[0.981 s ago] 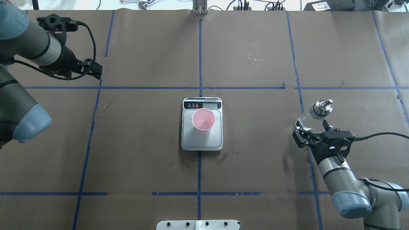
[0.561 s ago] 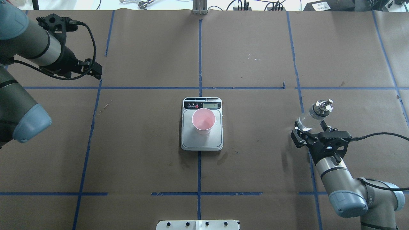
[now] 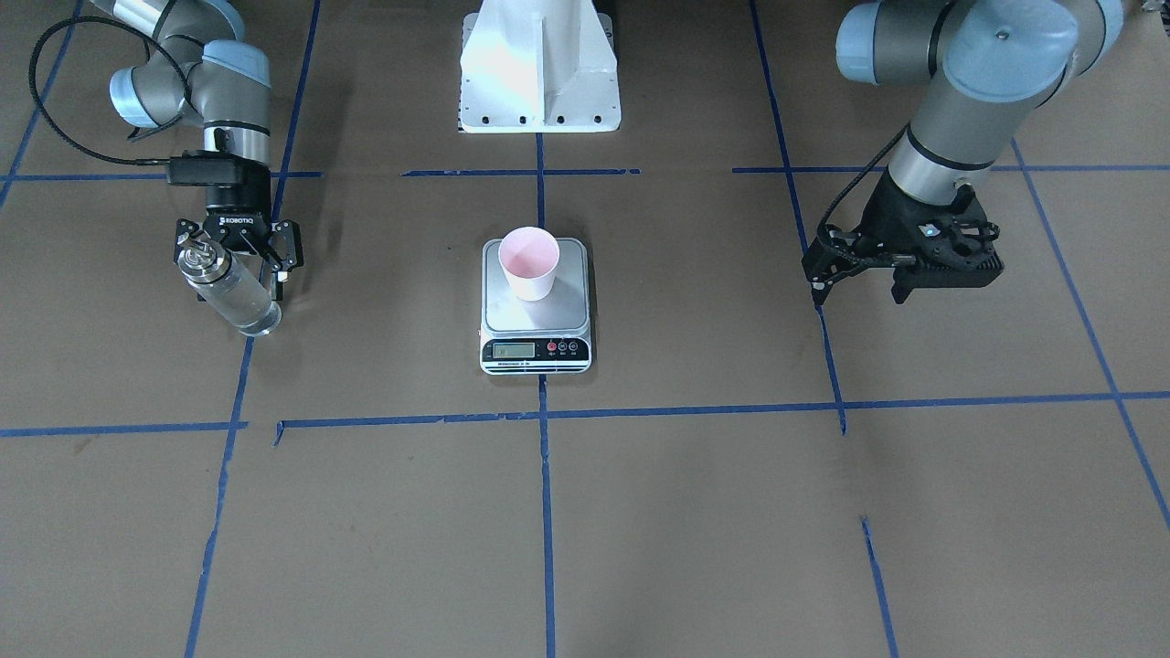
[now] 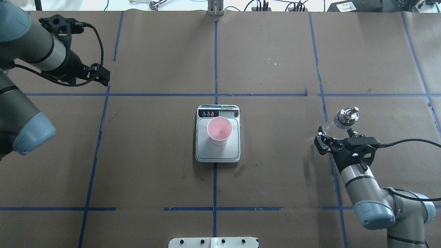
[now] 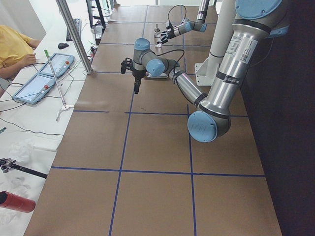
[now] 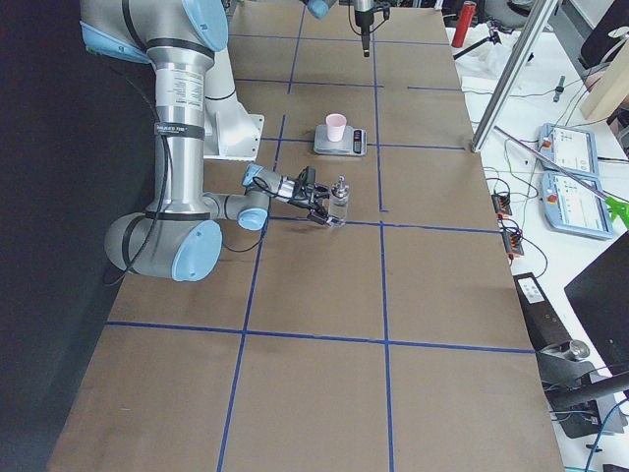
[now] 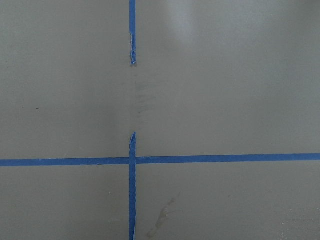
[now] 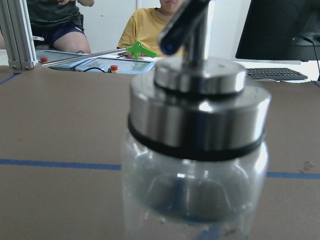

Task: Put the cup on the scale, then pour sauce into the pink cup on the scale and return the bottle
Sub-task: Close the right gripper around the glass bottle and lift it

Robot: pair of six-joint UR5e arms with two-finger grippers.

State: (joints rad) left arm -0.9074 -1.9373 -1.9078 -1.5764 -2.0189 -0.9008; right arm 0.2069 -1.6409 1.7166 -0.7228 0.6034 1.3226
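The pink cup (image 4: 219, 130) stands upright on the steel scale (image 4: 217, 154) at the table's middle; both also show in the front view, the cup (image 3: 528, 260) on the scale (image 3: 537, 318). The clear glass bottle (image 4: 346, 116) with its silver cap stands on the table at the right. My right gripper (image 3: 236, 281) is open, a finger on each side of the bottle (image 3: 230, 294). The bottle's cap and spout fill the right wrist view (image 8: 195, 115). The sauce is too clear to make out. My left gripper (image 4: 104, 75) is open and empty above the far left of the table.
Blue tape lines (image 4: 215, 94) divide the brown paper table top. The robot's white base (image 3: 539, 68) is at the near edge. Operators sit beyond the far edge with tablets (image 6: 565, 162). Faint stains (image 4: 239, 170) lie in front of the scale.
My right gripper has shifted slightly forward towards the bottle, and its elbow has moved in. The bottle, cup, scale and left arm have not moved.
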